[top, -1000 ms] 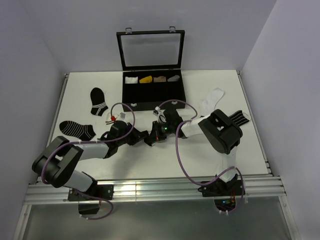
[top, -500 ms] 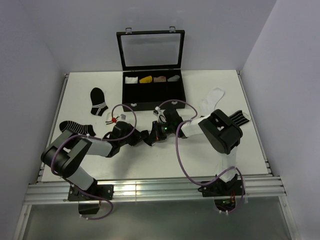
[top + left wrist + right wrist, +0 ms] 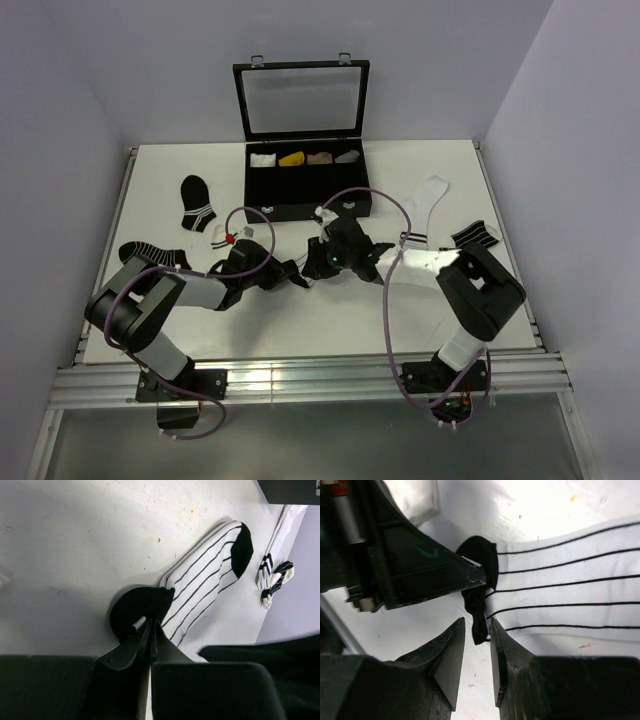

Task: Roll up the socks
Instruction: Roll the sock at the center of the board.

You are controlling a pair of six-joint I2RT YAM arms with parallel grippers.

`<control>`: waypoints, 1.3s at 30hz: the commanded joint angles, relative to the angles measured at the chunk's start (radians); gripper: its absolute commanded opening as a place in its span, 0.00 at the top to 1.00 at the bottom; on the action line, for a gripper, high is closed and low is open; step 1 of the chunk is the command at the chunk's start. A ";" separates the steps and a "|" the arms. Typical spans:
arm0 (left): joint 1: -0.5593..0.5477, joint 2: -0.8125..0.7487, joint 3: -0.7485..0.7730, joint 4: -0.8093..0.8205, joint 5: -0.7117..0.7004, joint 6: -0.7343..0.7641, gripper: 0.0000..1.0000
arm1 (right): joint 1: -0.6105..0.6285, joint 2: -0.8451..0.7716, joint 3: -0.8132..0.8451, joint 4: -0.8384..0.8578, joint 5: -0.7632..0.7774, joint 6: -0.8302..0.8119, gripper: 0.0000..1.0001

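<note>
The white sock with thin black lines (image 3: 200, 585) lies flat on the table, its black toe (image 3: 243, 550) pointing away. My left gripper (image 3: 151, 622) is shut on the sock's black cuff (image 3: 137, 611), which is bunched up. In the right wrist view the same sock (image 3: 570, 590) runs off to the right. My right gripper (image 3: 477, 625) is open a narrow gap, with a flap of black cuff (image 3: 479, 615) hanging between its jaws. The left fingers (image 3: 445, 580) pinch the cuff just above it. From the top, both grippers (image 3: 297, 272) (image 3: 316, 262) meet mid-table. The white sock (image 3: 428, 195) with black bands at its cuff lies to the right.
An open black case (image 3: 305, 200) with rolled socks in its far compartments stands behind the grippers. Black socks with white stripes lie at the left (image 3: 198, 203) (image 3: 155, 258), and another striped one lies at the right (image 3: 475, 235). Purple cables loop over both arms.
My right arm's elbow has swung out to the right, uncovering the striped sock at the right. My left gripper has come down a little.
</note>
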 commanded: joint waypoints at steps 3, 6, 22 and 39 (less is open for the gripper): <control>-0.002 0.007 0.023 -0.117 -0.024 0.022 0.91 | 0.109 -0.113 -0.042 0.022 0.271 -0.144 0.65; -0.002 0.004 0.026 -0.122 -0.017 0.021 0.91 | 0.149 -0.107 -0.053 0.068 0.301 -0.176 0.62; -0.002 0.021 0.042 -0.136 0.016 0.018 0.92 | 0.252 0.017 -0.001 0.120 0.415 -0.320 0.59; -0.002 0.033 0.051 -0.146 0.036 0.026 0.92 | 0.258 0.122 0.057 0.063 0.488 -0.316 0.57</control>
